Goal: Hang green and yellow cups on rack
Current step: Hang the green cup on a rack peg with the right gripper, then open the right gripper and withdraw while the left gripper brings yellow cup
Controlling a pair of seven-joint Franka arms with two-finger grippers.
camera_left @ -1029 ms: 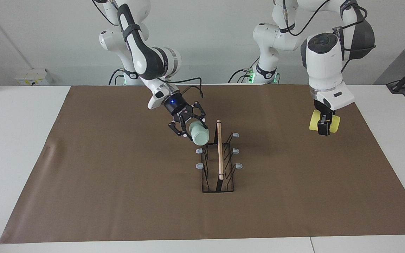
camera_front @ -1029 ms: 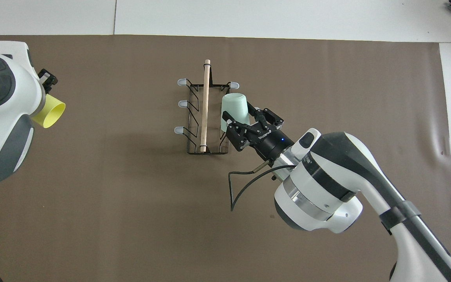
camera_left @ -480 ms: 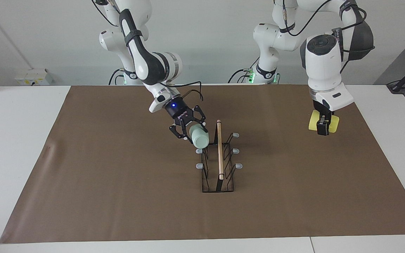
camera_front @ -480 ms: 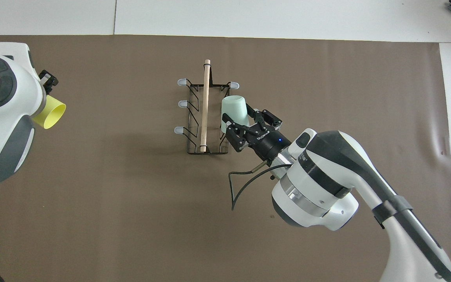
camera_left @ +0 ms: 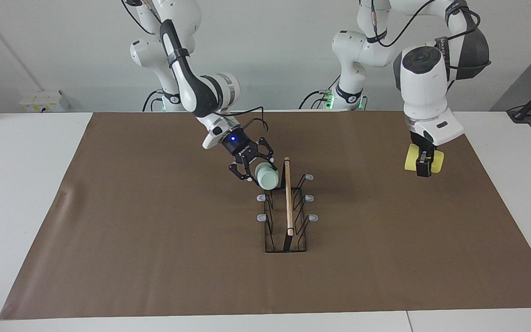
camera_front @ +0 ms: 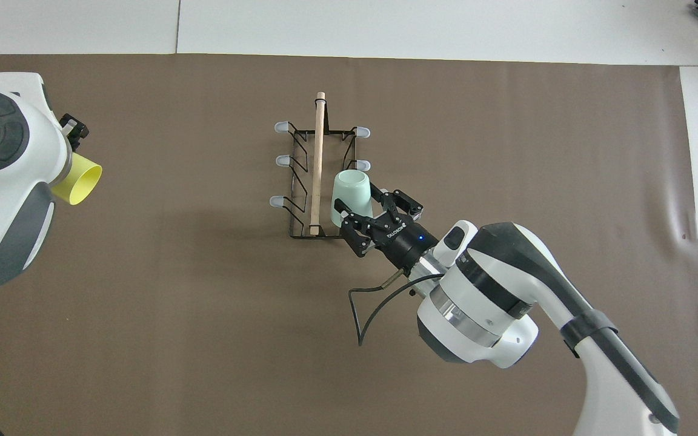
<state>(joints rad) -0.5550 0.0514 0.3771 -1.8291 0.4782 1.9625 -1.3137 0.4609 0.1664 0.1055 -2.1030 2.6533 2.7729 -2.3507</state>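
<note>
The rack (camera_left: 288,207) stands mid-mat, its wooden rod pointing away from the robots; it also shows in the overhead view (camera_front: 318,163). My right gripper (camera_left: 257,169) is shut on the pale green cup (camera_left: 267,176), held tilted against the rack's side toward the right arm's end, at the prong nearest the robots, which the cup hides. In the overhead view the green cup (camera_front: 351,192) lies base away from the right gripper (camera_front: 366,211). My left gripper (camera_left: 423,165) is shut on the yellow cup (camera_left: 437,162) and holds it above the mat. The yellow cup (camera_front: 80,181) shows below the left gripper (camera_front: 74,129).
A brown mat (camera_left: 155,240) covers most of the white table (camera_left: 16,184). Five grey-tipped prongs of the rack show, such as one (camera_front: 362,165) beside the green cup. A black cable (camera_front: 367,303) loops from the right wrist.
My right gripper has carried the green cup along the rack toward the robots and lower, from the middle prong to the nearest one. The left arm has barely moved.
</note>
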